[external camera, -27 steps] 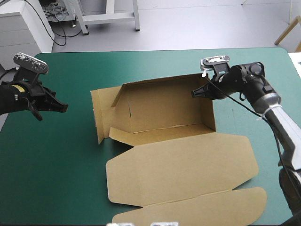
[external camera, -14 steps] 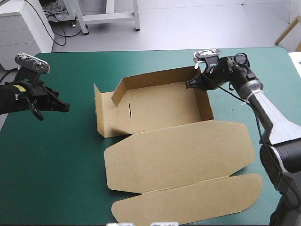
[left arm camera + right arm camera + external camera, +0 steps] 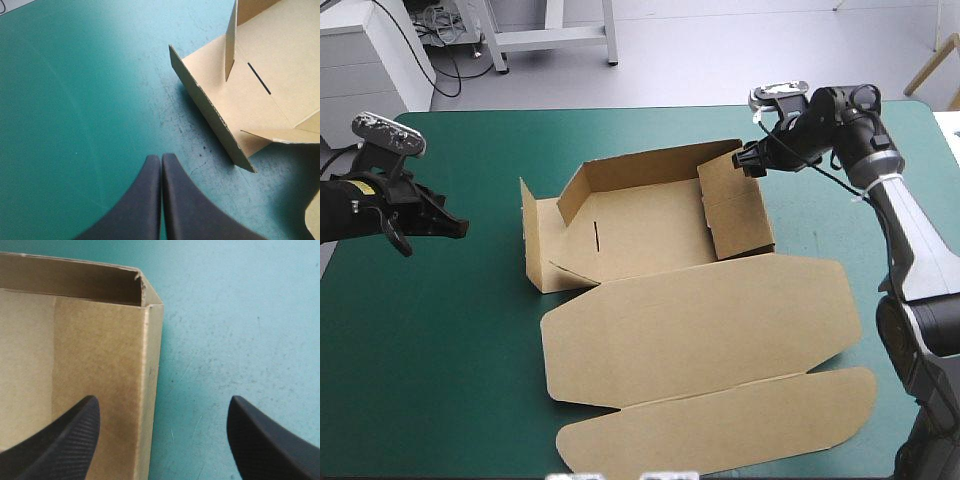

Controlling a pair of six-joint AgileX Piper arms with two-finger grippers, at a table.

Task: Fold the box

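**Box half raised, right gripper open at its far right corner**

The brown box [image 3: 640, 225] sits in the middle of the worktop [image 3: 440, 350] on the teal-green cover. It is an open tray, with its lid [image 3: 700, 330] lying flat toward the near edge. The far wall [image 3: 640, 168] and the left wall [image 3: 532, 250] stand up, while the right wall [image 3: 735, 215] slants in over the tray floor.

The right gripper [image 3: 742, 160] is at the box's far right corner. Its black fingers [image 3: 65, 440] are spread wide, one over board and the other over bare cover, with the wall's edge between them; they clasp nothing.

The left gripper [image 3: 460, 228] hangs well apart to the box's left. Its fingers are pressed together into a point, empty, and aimed toward the left wall.
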